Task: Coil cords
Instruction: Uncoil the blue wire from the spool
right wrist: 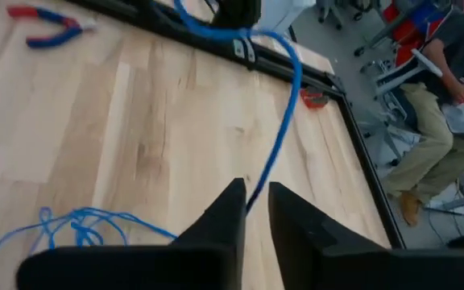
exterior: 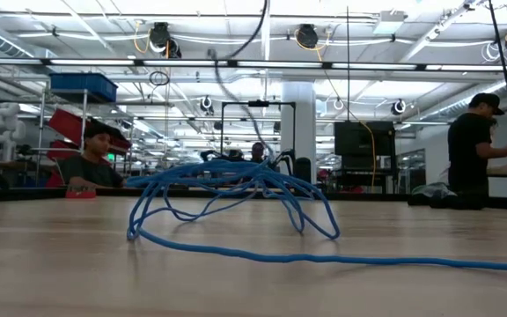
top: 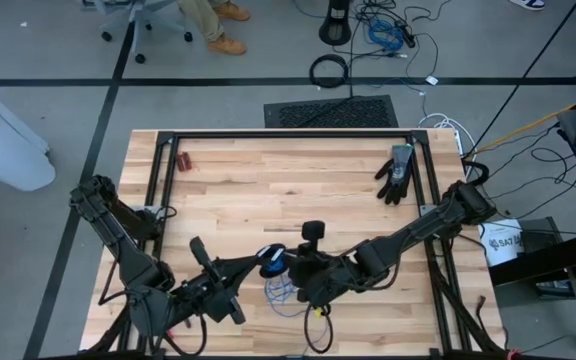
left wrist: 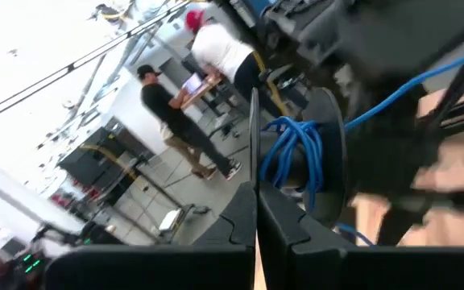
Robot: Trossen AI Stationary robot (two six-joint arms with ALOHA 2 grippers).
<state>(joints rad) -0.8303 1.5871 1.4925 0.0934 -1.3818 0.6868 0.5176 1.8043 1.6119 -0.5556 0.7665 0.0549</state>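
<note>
The cable (top: pixel 280 285) lies at six o'clock on the table (top: pixel 298 170) (light, floppy, springy). The right gripper (right wrist: pixel 252 201) loosely pinches one strand; the left gripper (left wrist: pixel 256 189) is clenched, holding the cable's spool.

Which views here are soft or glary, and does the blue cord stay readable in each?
Low view: ceiling lights glare, the room behind is hazy, but the cord loops read sharply. Left wrist view: heavily smeared, with a washed-out background; the cord shows as a blue wrap beyond the shut left gripper and a strand running off to the right. Right wrist view: somewhat blurred, evenly lit, the cord running between the right gripper's fingers. High view: even, without glare.
</note>
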